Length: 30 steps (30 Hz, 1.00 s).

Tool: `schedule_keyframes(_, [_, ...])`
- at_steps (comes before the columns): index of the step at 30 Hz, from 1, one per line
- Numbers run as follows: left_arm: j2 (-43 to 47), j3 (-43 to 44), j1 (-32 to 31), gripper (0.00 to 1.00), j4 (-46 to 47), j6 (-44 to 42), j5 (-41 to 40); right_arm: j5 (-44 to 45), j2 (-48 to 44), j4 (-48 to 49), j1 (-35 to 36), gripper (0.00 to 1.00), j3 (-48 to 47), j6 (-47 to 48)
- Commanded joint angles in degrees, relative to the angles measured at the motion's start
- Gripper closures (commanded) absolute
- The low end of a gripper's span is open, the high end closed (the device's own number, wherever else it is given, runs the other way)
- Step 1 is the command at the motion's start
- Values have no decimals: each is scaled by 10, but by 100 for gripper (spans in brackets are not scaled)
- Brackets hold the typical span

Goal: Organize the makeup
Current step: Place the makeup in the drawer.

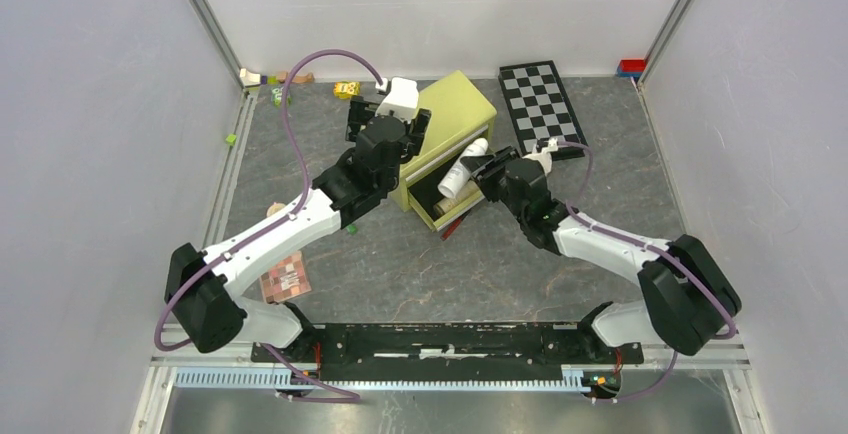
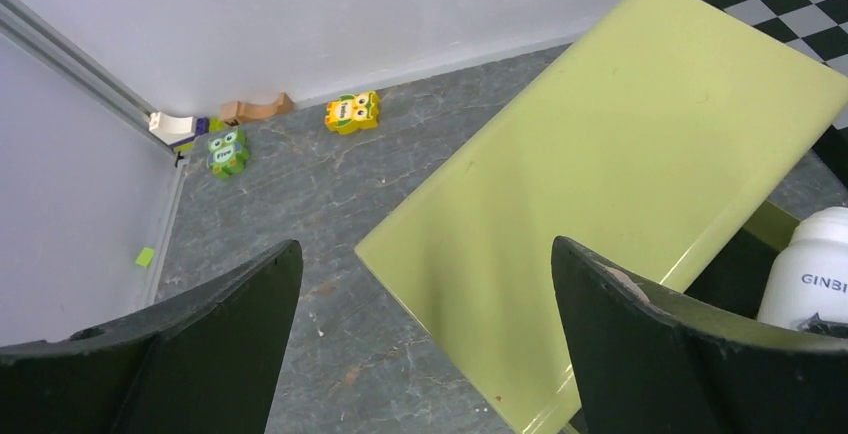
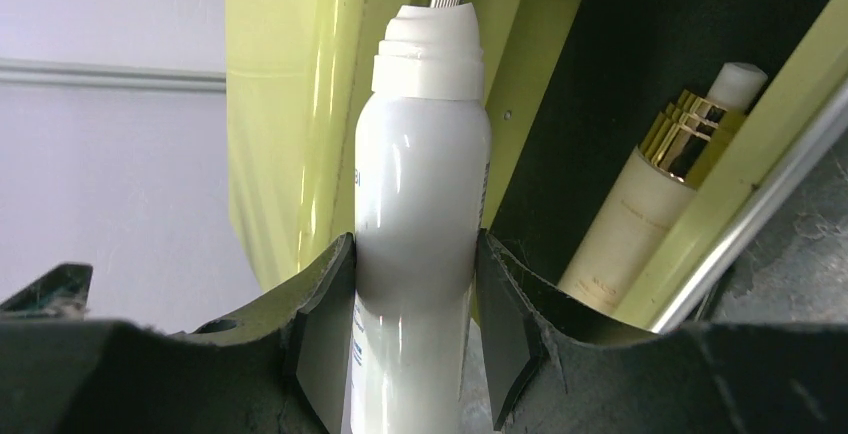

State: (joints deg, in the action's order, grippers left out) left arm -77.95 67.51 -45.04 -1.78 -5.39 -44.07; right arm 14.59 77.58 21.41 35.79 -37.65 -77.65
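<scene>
My right gripper is shut on a white tube, which points up and out of the open drawer of a yellow-green box. A beige gold-capped bottle lies inside that drawer. In the top view the white tube leans over the drawer with the right gripper on it. My left gripper stands open and holds nothing, hovering over the left edge of the box lid. A square pink-brown eyeshadow palette lies on the floor by the left arm.
A black-and-white checkerboard lies at the back right of the box. Yellow and green owl blocks sit near the back left corner. A red stick shows at the drawer's front edge. White walls enclose the grey floor.
</scene>
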Motion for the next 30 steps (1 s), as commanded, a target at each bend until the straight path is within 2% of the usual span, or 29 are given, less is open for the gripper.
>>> schedule_keyframes(1, [34,-9,3,0,70,-38,-29,42,27,2,7,67,-50,-38])
schedule_keyframes(11, [34,-13,3,0,71,-43,-29,43,93,-12,24,62,-88,-55])
schedule_keyframes(20, [29,-14,3,0,70,-45,-29,21,118,-4,26,44,-92,-54])
schedule_keyframes(25, [13,-17,5,0,73,-40,-24,21,107,-31,26,37,-103,-14])
schedule_keyframes(30, [-5,6,5,0,31,-22,-16,27,85,-10,23,38,-95,29])
